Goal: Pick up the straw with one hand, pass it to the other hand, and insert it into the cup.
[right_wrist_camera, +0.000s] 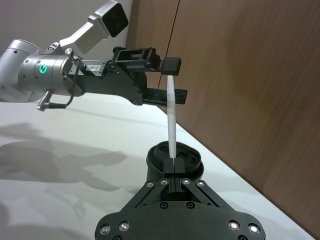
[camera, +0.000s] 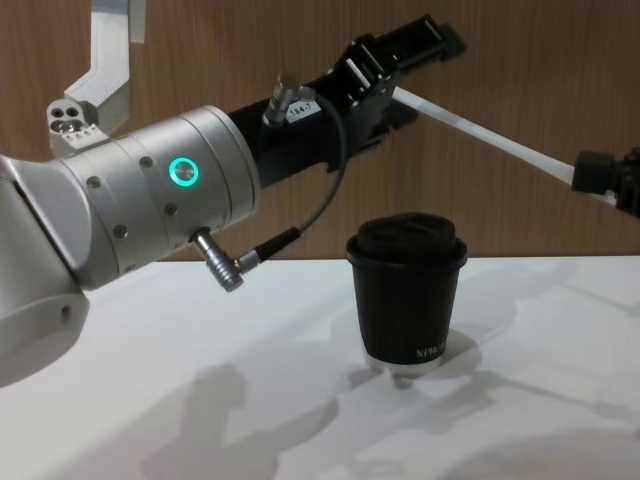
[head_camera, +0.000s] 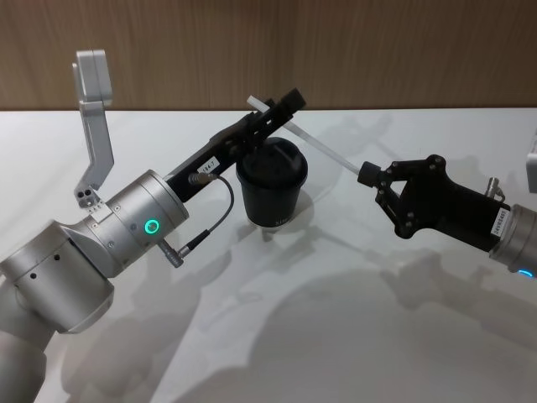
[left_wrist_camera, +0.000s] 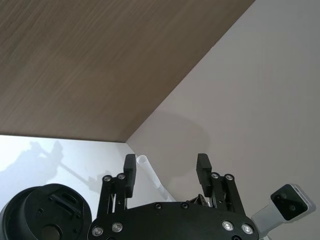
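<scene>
The all-black two-fingered right gripper point(head_camera: 369, 175) is reaching in above the pale white tabletop point(head_camera: 336, 336), clenching one end of the long, thin white plastic straw point(head_camera: 323, 149) between its fingertips. In the right wrist view that gripper point(right_wrist_camera: 172, 169) is pinching the tube point(right_wrist_camera: 171, 120) with its fingers pressed together, and the straw is running straight away from them through the air. The far end is passing between the fingers of the long black left gripper point(head_camera: 284, 105), the one with the bulky silver cylindrical wrist and glowing green ring. This gripper is standing released, its fingers spread wide. In the left wrist view the straw point(left_wrist_camera: 150, 175) is lying just beside one finger point(left_wrist_camera: 130, 172) of the left gripper point(left_wrist_camera: 166, 170) and well apart from the other; whether it is touching that finger cannot be told. The small black paper cup point(head_camera: 273, 189) with a black domed lid is standing upright on the tabletop just below the left gripper's fingers. In the chest view the cup point(camera: 405, 300) is sitting under the slanting straw point(camera: 480, 130), between the two grippers. A brown wood-panelled wall point(head_camera: 377, 50) is rising beyond both grippers.
</scene>
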